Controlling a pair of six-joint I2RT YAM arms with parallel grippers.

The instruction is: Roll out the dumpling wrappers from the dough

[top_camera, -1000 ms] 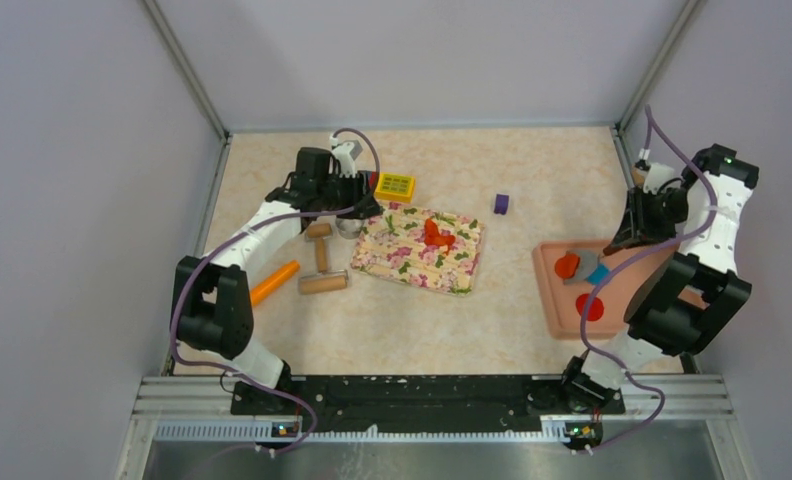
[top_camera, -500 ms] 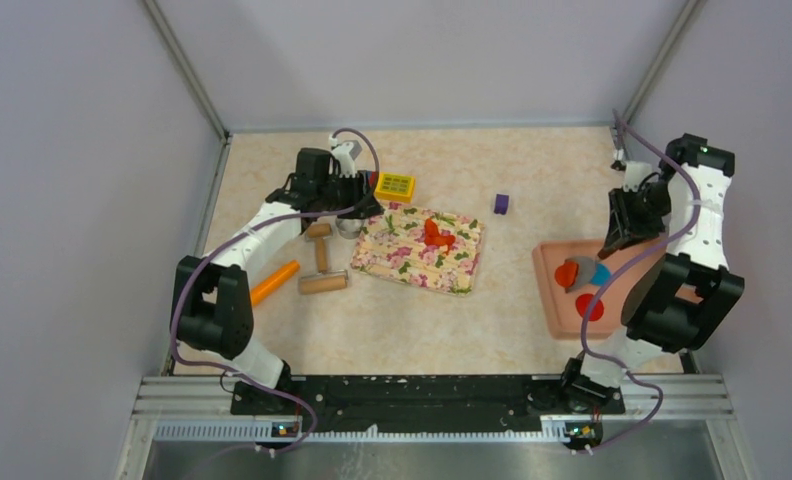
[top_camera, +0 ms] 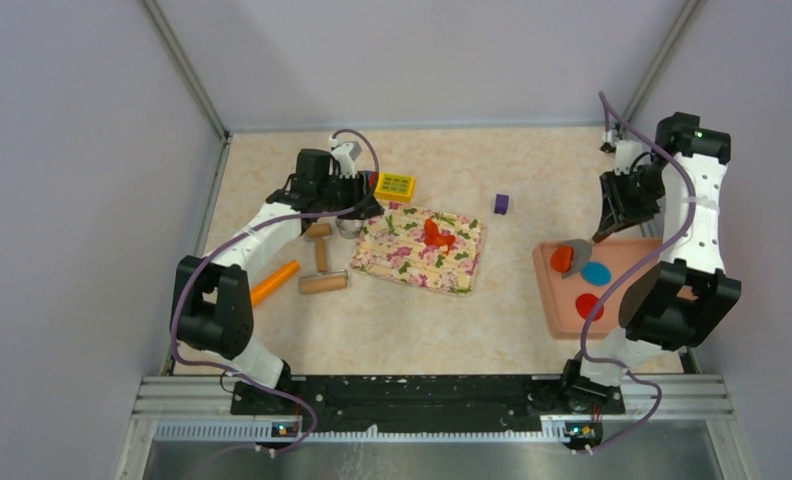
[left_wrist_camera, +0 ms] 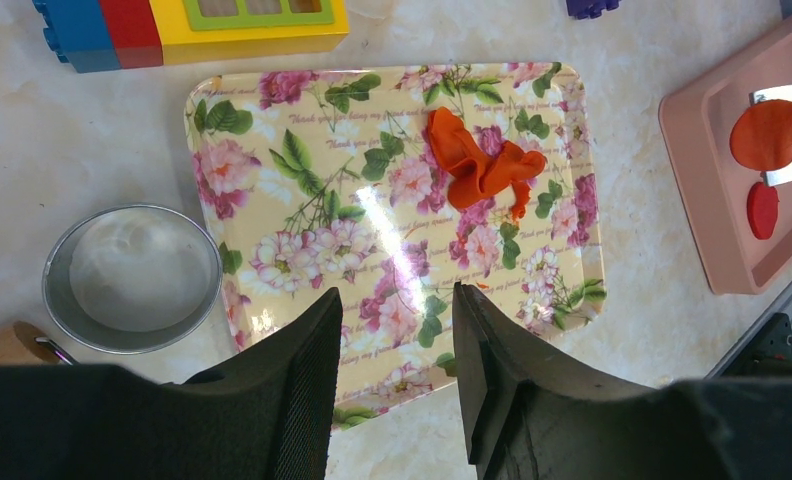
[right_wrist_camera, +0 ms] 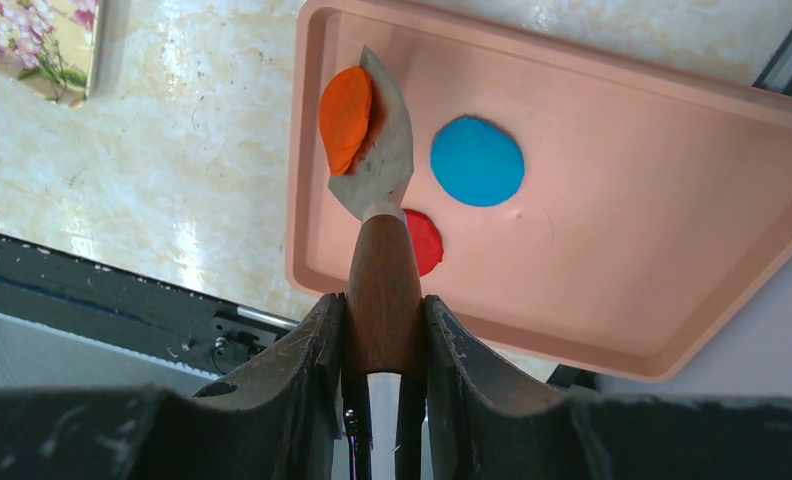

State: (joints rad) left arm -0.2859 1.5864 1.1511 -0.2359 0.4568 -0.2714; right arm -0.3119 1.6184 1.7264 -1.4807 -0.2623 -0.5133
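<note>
Right hand: your right hand is clamped on the wooden handle of a spatula; the fingers press both sides of the handle.
Load: one dumpling wrapper, round and orange-red, lies on the metal blade and overhangs its left edge.
Position: the blade hangs over the left end of the pink tray, close to the rim. You cannot tell from these views whether the tip touches the tray floor.
Already in the tray: a blue disc just right of the blade, and a red wrapper partly hidden behind the handle.
Left hand: your left hand is apart and empty, hovering over the far left corner of the floral tray.
Dough: the dough sits crumpled and unrolled on the far right part of that floral tray, well apart from your left fingers.
Nearby: a metal ring just beside the floral tray, and a wooden roller on the tabletop.
Risk, slip: tilt the blade leftward and the overhanging wrapper will probably slide onto the rim or off the tray.
Risk, sticking: soft clay may cling to the metal, then fold or tear if you shake it free.
Risk, overlap: drop it too far right and it may land on the blue disc or red wrapper and fuse.
Risk, handle: a twist in your grip would tip the blade.
</note>
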